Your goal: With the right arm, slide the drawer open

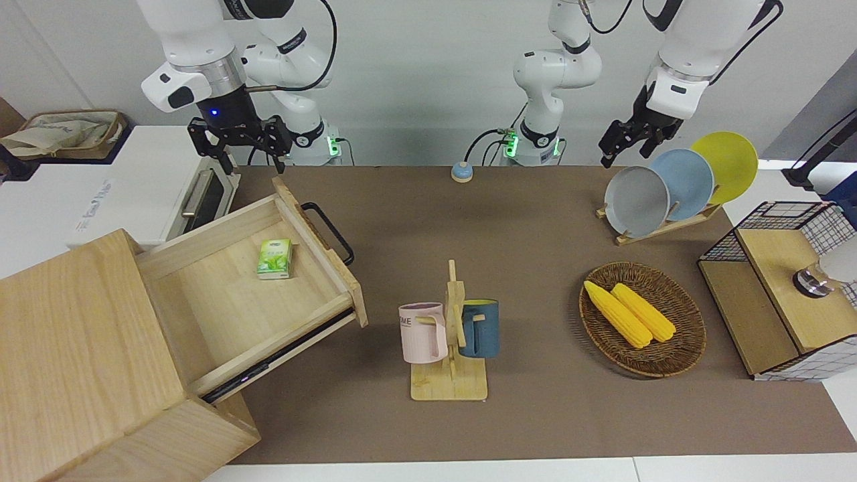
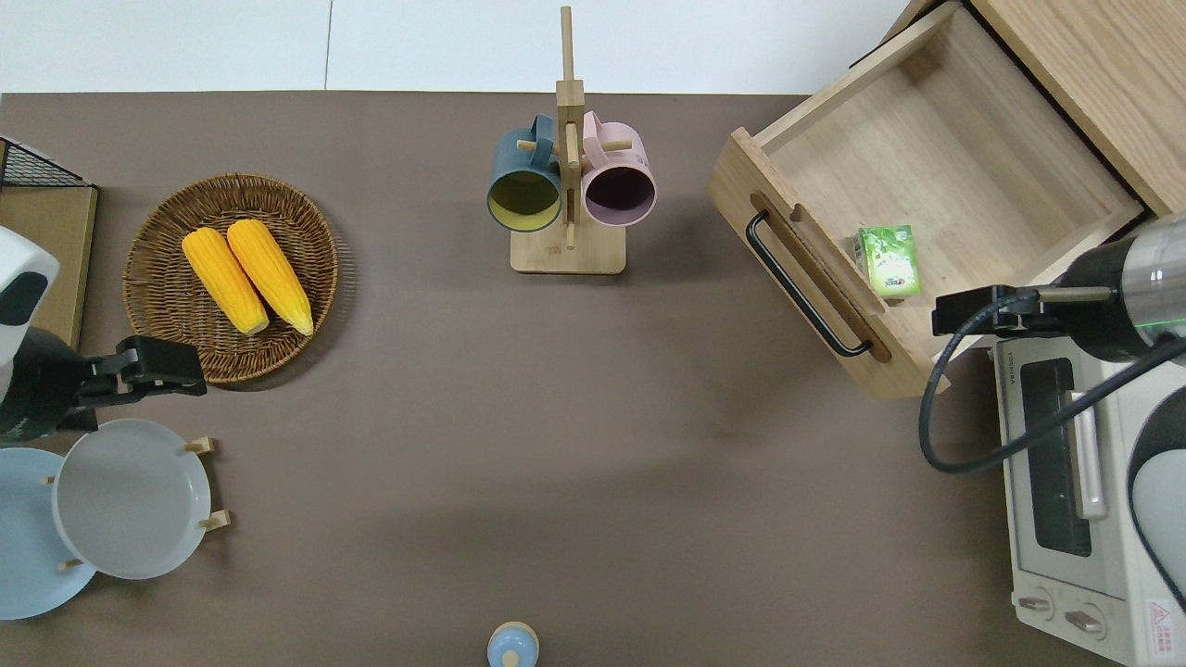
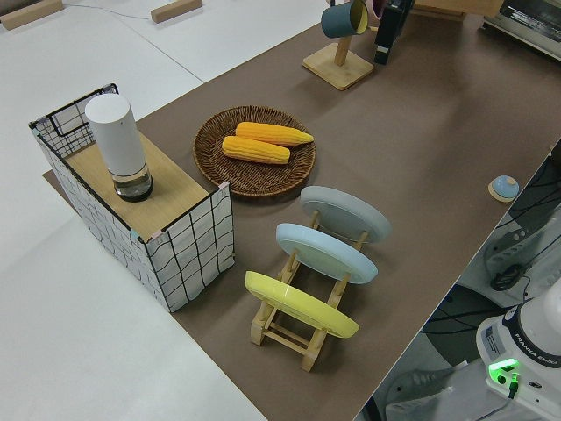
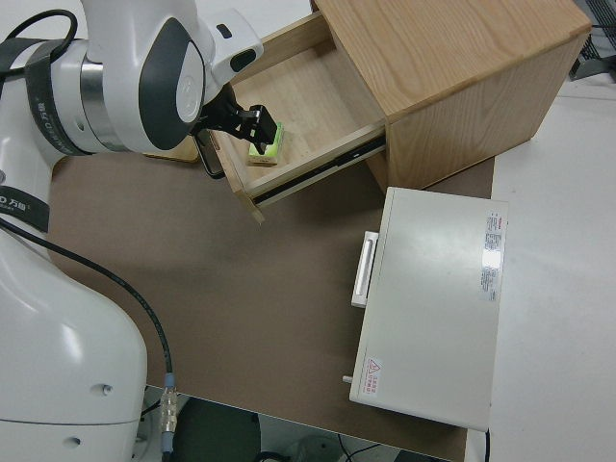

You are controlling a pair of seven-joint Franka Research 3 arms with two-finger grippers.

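Fingers point(image 1: 229, 163) of the right gripper point(image 1: 249, 159) stand spread wide and hold nothing; I read the gripper as raised over the drawer's corner nearest the toaster oven point(image 2: 1079, 491), clear of the wood. I find the drawer point(image 2: 927, 185) pulled well out of its cabinet point(image 1: 87, 355) at the right arm's end of the table point(image 2: 556, 417), with a small green carton point(image 2: 888, 260) lying inside near the front panel. I judge the opening step done. The drawer is rigid wood on runners and should slide stiffly but evenly; its black bar handle point(image 2: 802, 285) is the correct place to take hold, near mid-length, so the pull stays square. The left gripper point(image 1: 619, 144) is parked; its fingers are open.
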